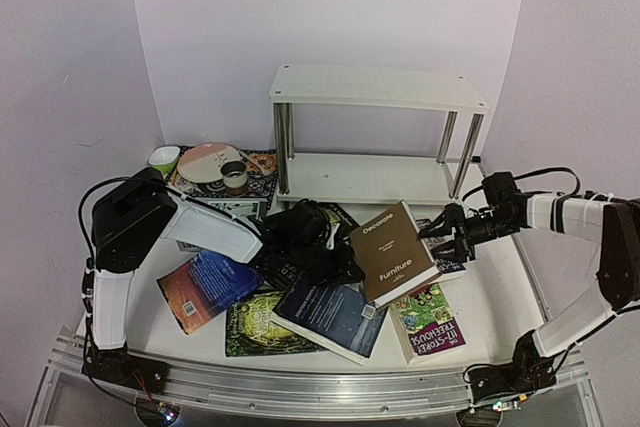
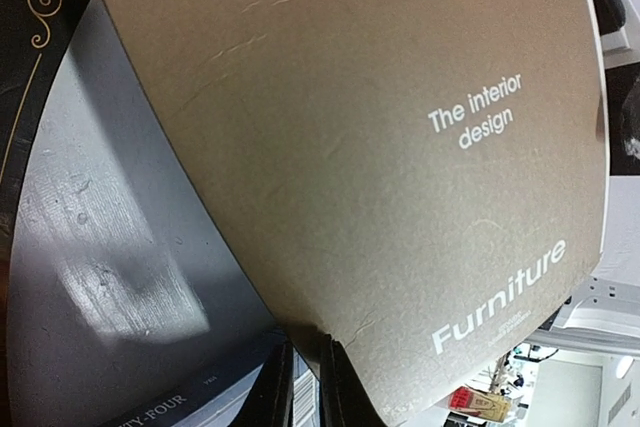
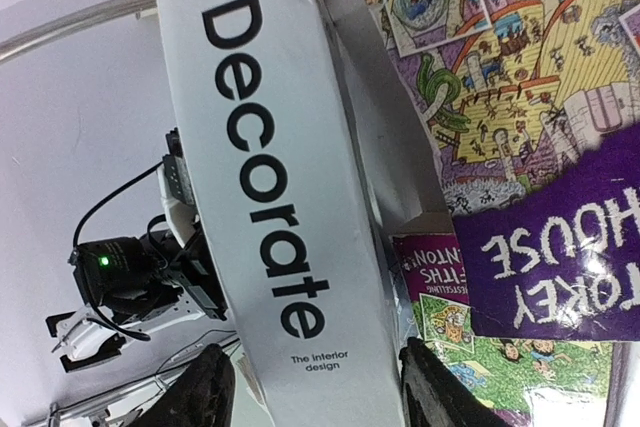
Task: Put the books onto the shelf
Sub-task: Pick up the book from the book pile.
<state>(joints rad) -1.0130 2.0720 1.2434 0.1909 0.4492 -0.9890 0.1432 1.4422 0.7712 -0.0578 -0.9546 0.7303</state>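
A thick brown-and-white book titled "Decorate Furniture" (image 1: pixel 392 252) is tilted up off the pile of books in front of the white shelf (image 1: pixel 375 87). My left gripper (image 1: pixel 340 252) is shut on its left edge; in the left wrist view the cover (image 2: pixel 380 147) runs down between the narrow fingers (image 2: pixel 335 392). My right gripper (image 1: pixel 440 237) holds the opposite side, and its wide-set fingers (image 3: pixel 435 392) flank the white spine (image 3: pixel 270 197). On the table lie a dark blue book (image 1: pixel 330 315), an orange-blue one (image 1: pixel 205 287), a green one (image 1: pixel 262 325) and a purple Treehouse paperback (image 1: pixel 432 319).
A patterned mat (image 1: pixel 262 162) at the back left carries a plate (image 1: pixel 208 162), a cup (image 1: pixel 234 178) and a green bowl (image 1: pixel 164 158). The shelf's lower tier (image 1: pixel 370 177) stands behind the pile. A second purple paperback (image 3: pixel 540 277) lies under my right gripper.
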